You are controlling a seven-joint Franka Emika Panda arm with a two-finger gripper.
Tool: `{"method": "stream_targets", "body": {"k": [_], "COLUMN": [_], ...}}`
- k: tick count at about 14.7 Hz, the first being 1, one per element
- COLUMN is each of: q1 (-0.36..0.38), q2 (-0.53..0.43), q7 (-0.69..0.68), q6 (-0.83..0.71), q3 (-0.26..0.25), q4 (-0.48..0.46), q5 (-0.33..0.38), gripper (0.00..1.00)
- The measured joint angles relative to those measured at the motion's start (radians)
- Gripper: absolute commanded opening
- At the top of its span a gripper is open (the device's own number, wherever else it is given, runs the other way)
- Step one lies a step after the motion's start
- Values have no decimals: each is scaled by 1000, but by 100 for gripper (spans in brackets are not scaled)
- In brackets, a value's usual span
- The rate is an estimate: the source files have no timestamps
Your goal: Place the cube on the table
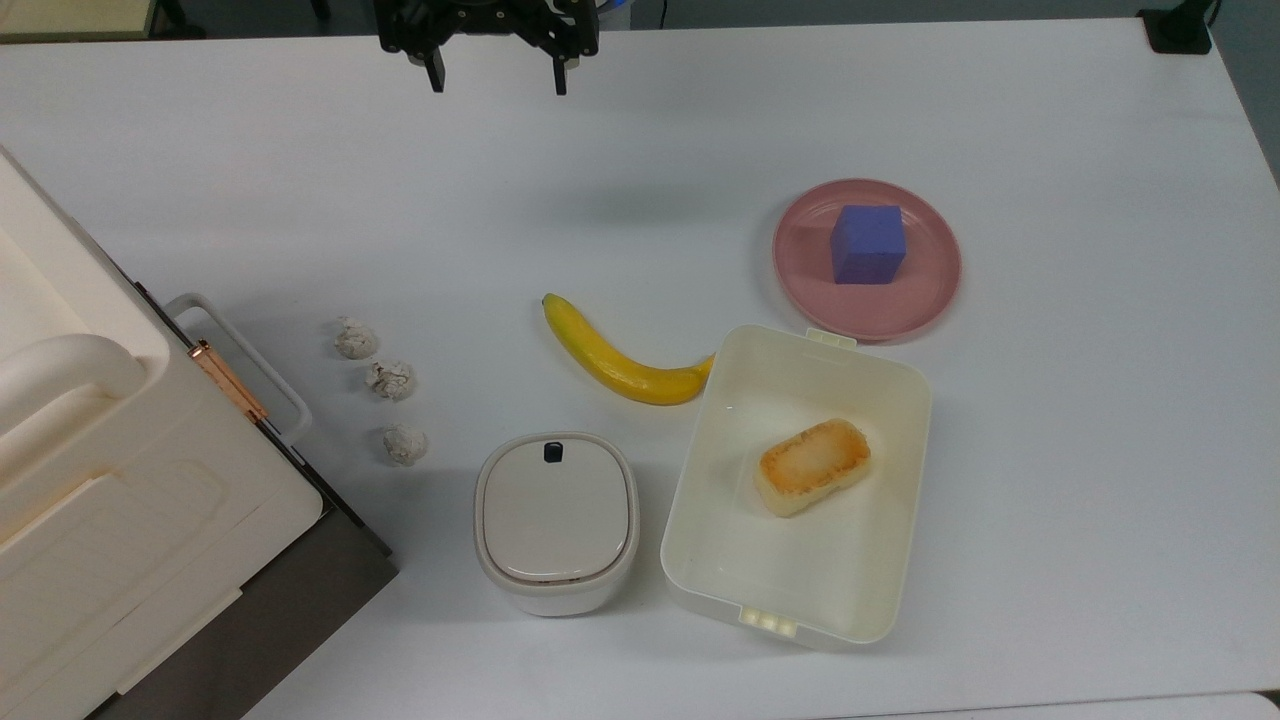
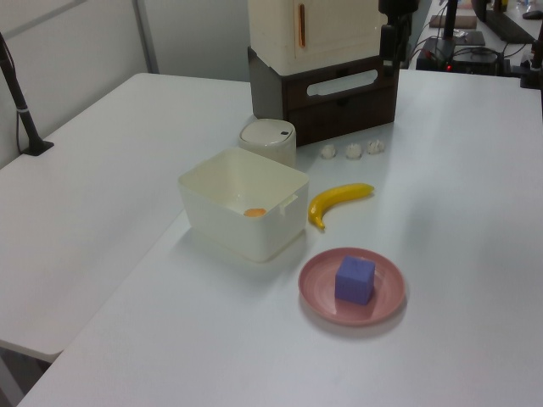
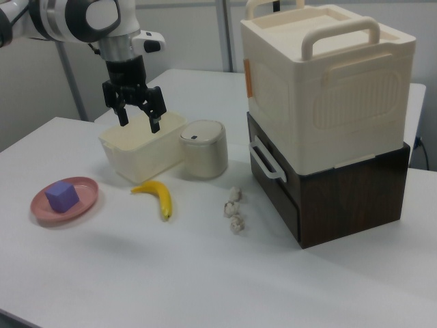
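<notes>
- Top view: your fingers (image 1: 497,80) hang spread apart with nothing between them, at the upper edge over bare white counter (image 1: 1050,480)
- The cube (image 1: 868,244) sits on the pink plate (image 1: 920,305), well apart from your fingers, down and toward the top view's right of them; it rests a little toward the plate's upper side and no part of it touches the counter
- The banana (image 1: 615,357) lies on the counter below your fingers in the top view, its one end just touching the cream box (image 1: 700,500)
- Inside that open box you can see a toasted bread piece (image 1: 812,466) lying flat on the floor of it
- The box's upper rim lies just beside the plate's lower edge in the top view
- A small lidded cream container (image 1: 556,520) stands to the top view's left of the box, farther from your fingers than the banana is
- Three crumpled grey-white lumps (image 1: 390,379) lie in a row, below your fingers and toward the top view's left of them
- Right view: your fingers (image 3: 139,120) are raised above the counter, pointing down, in front of the cream box (image 3: 133,160); the cube (image 3: 62,197) on its plate (image 3: 85,198) lies lower and toward the right view's left of them
- A tall cream case with handles (image 3: 328,82) stands on a dark brown base (image 3: 341,198), far toward the right view's right of your fingers
</notes>
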Motion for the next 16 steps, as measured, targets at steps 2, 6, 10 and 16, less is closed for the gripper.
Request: {"method": "stream_targets", "body": {"k": [2, 6, 10, 16], "q1": [0, 0, 3, 4], "q2": [0, 0, 2, 6], "q7": [0, 0, 0, 0], "q6": [0, 0, 0, 0], "q3": [-3, -11, -11, -10], "q4": [0, 0, 0, 0], "q5": [0, 0, 0, 0], "gripper": [100, 100, 100, 100]}}
